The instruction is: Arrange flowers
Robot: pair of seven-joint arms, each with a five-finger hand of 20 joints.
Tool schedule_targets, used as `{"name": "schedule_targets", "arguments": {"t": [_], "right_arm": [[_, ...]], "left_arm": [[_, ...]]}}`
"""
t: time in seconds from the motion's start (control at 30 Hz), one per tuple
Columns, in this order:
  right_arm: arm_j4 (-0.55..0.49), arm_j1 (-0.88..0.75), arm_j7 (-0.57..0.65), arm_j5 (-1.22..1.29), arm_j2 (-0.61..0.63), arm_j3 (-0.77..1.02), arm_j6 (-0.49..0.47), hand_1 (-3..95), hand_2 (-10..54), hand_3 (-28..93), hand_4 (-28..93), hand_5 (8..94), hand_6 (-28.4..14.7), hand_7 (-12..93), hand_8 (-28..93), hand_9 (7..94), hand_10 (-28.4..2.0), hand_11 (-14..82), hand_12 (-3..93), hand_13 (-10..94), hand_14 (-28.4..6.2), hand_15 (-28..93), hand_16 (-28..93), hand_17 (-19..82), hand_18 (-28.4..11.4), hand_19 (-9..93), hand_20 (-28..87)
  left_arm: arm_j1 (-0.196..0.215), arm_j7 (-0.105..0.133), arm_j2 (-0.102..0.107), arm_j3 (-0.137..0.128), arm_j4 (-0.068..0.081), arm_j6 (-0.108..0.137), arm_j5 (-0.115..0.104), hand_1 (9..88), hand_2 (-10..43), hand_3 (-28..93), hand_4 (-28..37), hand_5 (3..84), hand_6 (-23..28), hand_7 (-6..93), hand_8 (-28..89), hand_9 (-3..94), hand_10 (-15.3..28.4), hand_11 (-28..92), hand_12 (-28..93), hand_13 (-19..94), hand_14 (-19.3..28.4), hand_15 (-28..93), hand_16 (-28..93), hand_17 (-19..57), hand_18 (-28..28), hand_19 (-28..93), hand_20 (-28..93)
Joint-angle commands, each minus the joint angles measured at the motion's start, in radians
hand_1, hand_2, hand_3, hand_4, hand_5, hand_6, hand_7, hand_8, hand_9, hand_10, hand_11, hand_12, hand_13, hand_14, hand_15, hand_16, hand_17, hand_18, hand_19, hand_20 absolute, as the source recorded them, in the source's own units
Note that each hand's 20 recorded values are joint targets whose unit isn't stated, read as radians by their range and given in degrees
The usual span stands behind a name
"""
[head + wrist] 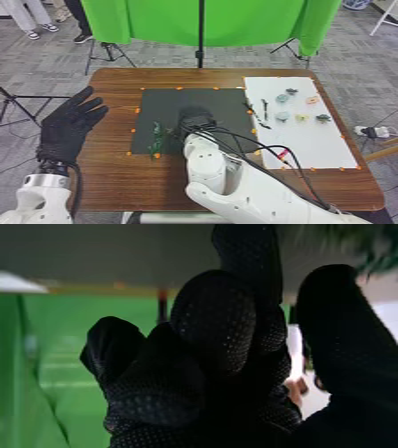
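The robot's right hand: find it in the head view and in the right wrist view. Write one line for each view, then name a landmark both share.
Head view: near the middle of the picture, the right hand is against the black mat.
Right wrist view: very near the camera, its black glove large in front of the background.
Shared landmark: the green cloth, beyond the table in the head view and behind the glove in the right wrist view.

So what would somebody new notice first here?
Probably the bright green cloth hanging beyond the table. Next, the robot's black-gloved right hand over the dark mat, and its open left hand at the table's left side. Little flower heads sit on the white sheet at right.
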Motion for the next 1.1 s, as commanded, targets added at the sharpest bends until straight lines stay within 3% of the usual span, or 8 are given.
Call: {"name": "schedule_targets", "arguments": {"t": [0.03,0.13,0.17,0.27,0.4,0.67,0.93,1.1], "right_arm": [[-0.101,0.028,-0.038,-0.077,0.109,0.155,0.11,31.6,-0.5,69,-24,93.6,-1.7,21,-13,93.7,-12.8,47.4,20.2,88,-10.2,76,18,50,-28.4,93,55],[-0.144,0.012,-0.019,-0.026,0.159,0.236,0.053,30.8,0.4,68,-24,86.9,-3.7,16,-11,89.7,-14.6,43.0,21.4,83,-11.5,74,17,44,-28.4,93,46],[-0.159,-0.002,0.006,0.01,0.182,0.264,0.041,30.7,0.5,68,-23,85.0,-4.1,15,-11,88.4,-15.0,43.0,21.4,82,-11.7,74,17,43,-28.4,93,45],[-0.174,-0.039,0.076,0.135,0.235,0.349,0.06,29.9,0.5,69,-23,69.1,-8.5,12,-10,76.6,-19.9,44.6,19.8,74,-14.3,76,14,39,-28.4,93,36],[-0.139,-0.066,0.12,0.18,0.29,0.391,0.023,29.1,-0.1,70,-23,58.2,-12.4,9,-10,68.2,-23.4,44.9,17.7,68,-16.4,76,11,35,-28.4,93,28],[-0.027,-0.051,0.175,0.247,0.312,0.332,-0.003,28.9,-1.5,70,-23,57.5,-15.2,8,-10,67.8,-23.1,44.1,17.3,68,-16.7,77,11,35,-28.4,93,26],[0.068,-0.007,0.182,0.26,0.272,0.274,-0.016,28.5,-3.2,70,-24,57.5,-15.3,8,-9,66.7,-23.1,45.4,17.6,67,-16.3,78,11,35,-28.4,93,27],[0.114,0.032,0.194,0.259,0.261,0.209,-0.031,28.7,-4.5,70,-25,56.9,-13.9,8,-9,66.0,-23.0,46.4,17.8,67,-16.2,78,11,35,-28.4,93,28]], "left_arm": [[0.022,0.014,0.002,-0.008,0.003,0.012,-0.008,25.4,6.6,80,-21.6,41.0,10.8,12.0,-9,36.3,20.4,27,12,26,27.3,54,-8,-9.7,25.1,53,14],[0.036,0.027,0.001,-0.006,0.002,0.013,-0.012,25.4,6.6,80,-21.8,40.9,10.8,12.1,-9,36.3,20.4,27,12,26,27.4,54,-8,-9.7,25.1,53,14],[0.033,0.019,-0.003,-0.002,0.004,0.011,-0.009,25.4,6.6,80,-21.8,41.0,10.8,12.1,-9,36.3,20.4,27,12,26,27.3,54,-8,-9.7,25.1,53,14],[0.05,0.03,-0.008,0.0,0.002,0.012,-0.012,25.4,6.6,80,-21.9,41.0,10.9,12.1,-9,36.3,20.4,27,12,26,27.3,54,-8,-9.7,25.1,53,14],[0.066,0.042,-0.009,0.001,0.0,0.019,-0.018,25.4,6.6,80,-21.9,41.0,10.9,12.1,-9,36.3,20.4,27,11,26,27.3,54,-8,-9.7,25.1,53,14],[0.054,0.04,-0.009,0.011,0.004,0.009,-0.014,25.4,6.5,80,-21.9,41.0,10.8,12.2,-9,36.4,20.6,27,11,26,27.2,54,-8,-9.7,25.1,53,14],[0.051,0.045,-0.006,0.017,0.006,0.011,-0.016,25.2,6.6,80,-21.9,41.3,11.0,12.3,-9,36.7,20.7,27,11,26,27.3,54,-8,-9.8,25.1,53,14],[0.05,0.038,-0.017,0.014,0.007,0.005,-0.013,25.3,6.6,80,-22.0,41.3,10.9,12.3,-9,36.8,20.7,28,11,26,27.3,54,-8,-9.8,25.0,53,14]]}}
